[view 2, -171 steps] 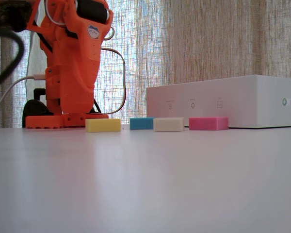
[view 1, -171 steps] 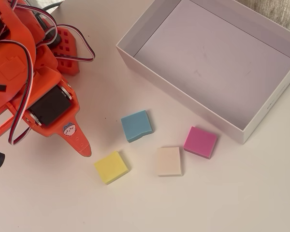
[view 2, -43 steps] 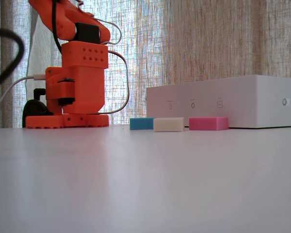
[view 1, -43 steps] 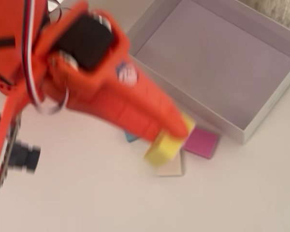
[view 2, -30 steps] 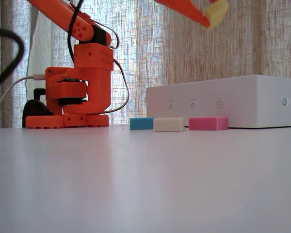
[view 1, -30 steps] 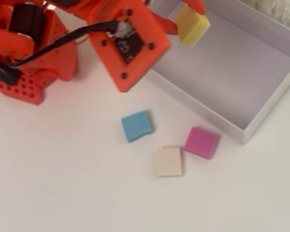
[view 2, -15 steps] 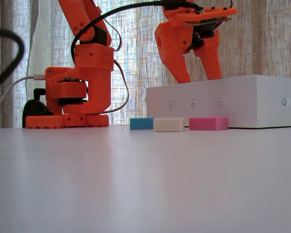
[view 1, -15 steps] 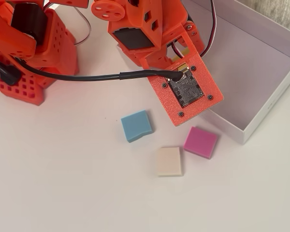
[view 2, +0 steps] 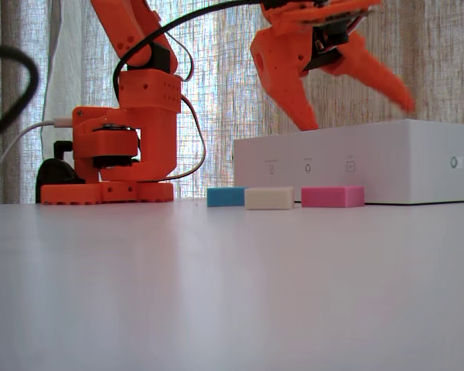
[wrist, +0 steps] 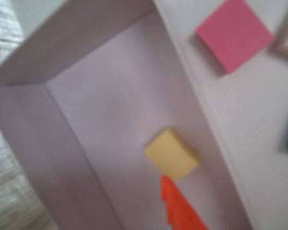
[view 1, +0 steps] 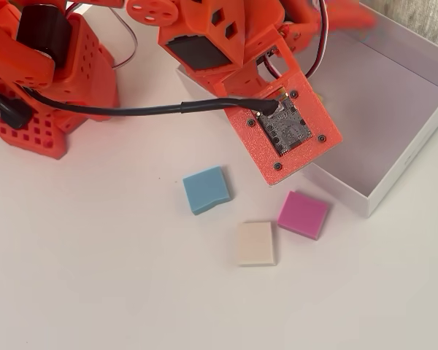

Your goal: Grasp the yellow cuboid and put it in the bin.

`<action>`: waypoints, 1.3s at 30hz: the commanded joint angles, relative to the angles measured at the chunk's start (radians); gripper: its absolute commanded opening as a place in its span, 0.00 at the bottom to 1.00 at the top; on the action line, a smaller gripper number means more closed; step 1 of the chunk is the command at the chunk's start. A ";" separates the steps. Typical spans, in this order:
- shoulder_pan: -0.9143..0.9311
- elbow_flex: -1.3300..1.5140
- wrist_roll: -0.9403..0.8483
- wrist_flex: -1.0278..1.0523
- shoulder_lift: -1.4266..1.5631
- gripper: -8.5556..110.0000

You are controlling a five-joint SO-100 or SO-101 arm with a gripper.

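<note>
The yellow cuboid (wrist: 172, 154) lies flat on the lilac floor of the bin (wrist: 81, 33), close to its near wall, with nothing holding it. Just below it in the wrist view is one orange fingertip (wrist: 170, 186), apart from the block. In the fixed view my gripper (view 2: 361, 116) hangs above the white bin (view 2: 371, 162), open, its jaws spread wide and empty. From overhead the arm's wrist plate (view 1: 285, 127) covers the bin's left corner (view 1: 394, 171) and hides the cuboid; a blurred finger (view 1: 344, 14) shows above the bin.
A blue block (view 1: 206, 189), a cream block (view 1: 255, 243) and a pink block (view 1: 304, 214) lie on the white table in front of the bin. The arm's orange base (view 1: 44, 80) stands at the back left, with a black cable (view 1: 131, 111) running to the wrist.
The yellow cuboid left the table, rode in the gripper to above the bin, and now lies inside it. In the last half second one finger swung outward, spreading the jaws wider.
</note>
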 commanded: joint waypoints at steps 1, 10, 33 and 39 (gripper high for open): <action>0.049 -0.057 -0.014 -0.066 0.109 0.53; 0.509 -0.117 -0.008 -0.434 0.548 0.48; 0.914 0.558 0.325 0.005 1.170 0.22; 0.914 0.603 0.342 0.130 1.170 0.08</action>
